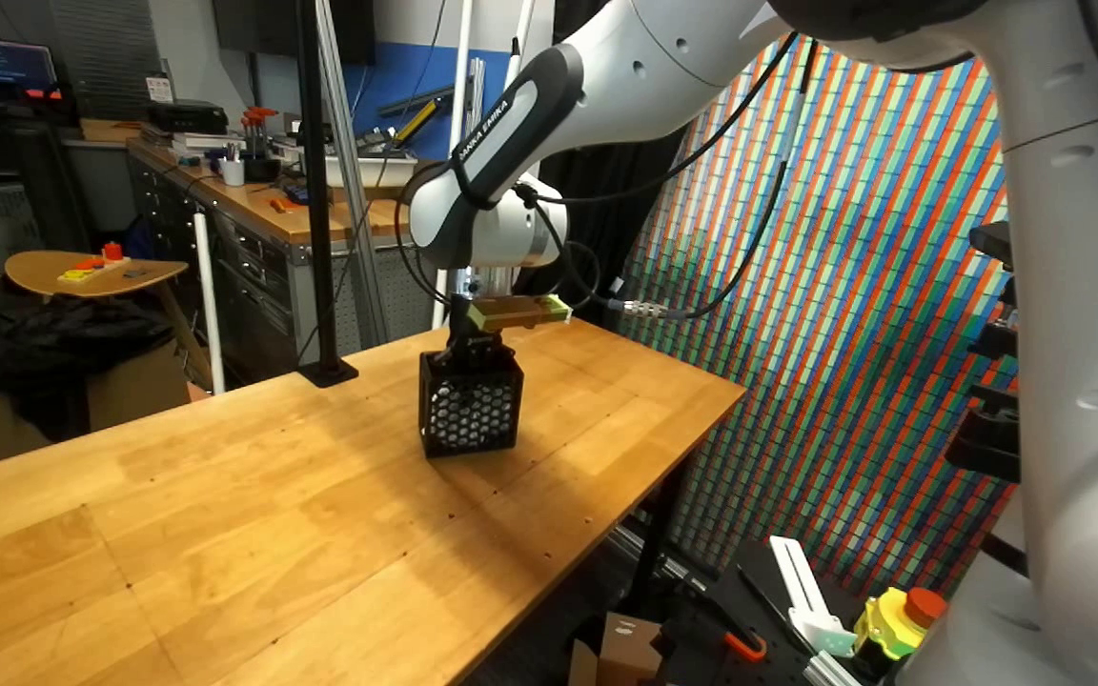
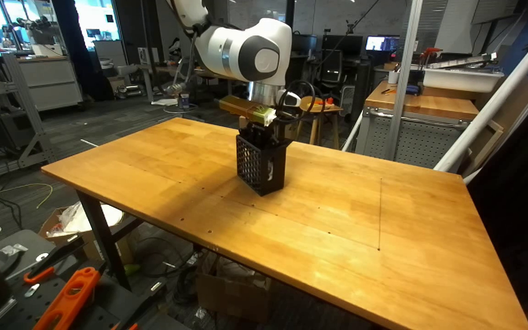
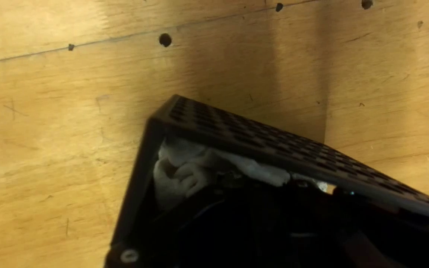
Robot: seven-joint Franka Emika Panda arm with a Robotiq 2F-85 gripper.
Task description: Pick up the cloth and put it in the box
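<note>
Beyond one edge of the worktop (image 1: 273, 505) rises a bright striped backdrop (image 1: 816, 362), seen in an exterior view; the arm (image 1: 635, 95) reaches over to the box (image 2: 278, 169), which stands upright, its mouth up. The cloth (image 3: 191, 175) is inside it: white shows through the mesh in an exterior view, and in the wrist view it bunches in a corner and runs as a thin strip along the mesh wall. The jaws are down in the same box, slightly open; their tips are lost in the dark, so I cannot tell whether they pinch a fold. The coming move turns on that fit — what shows of the cloth lies beside the jaws, between them and the mesh wall, and, crumpled as it is, has no clear long axis. Placing looks nearly done, I judge. Next probably comes a small parting, no wider than the walls allow, then a straight lift; drifting sideways could catch the rim — or a clinging fold could ride up with the jaws.
</note>
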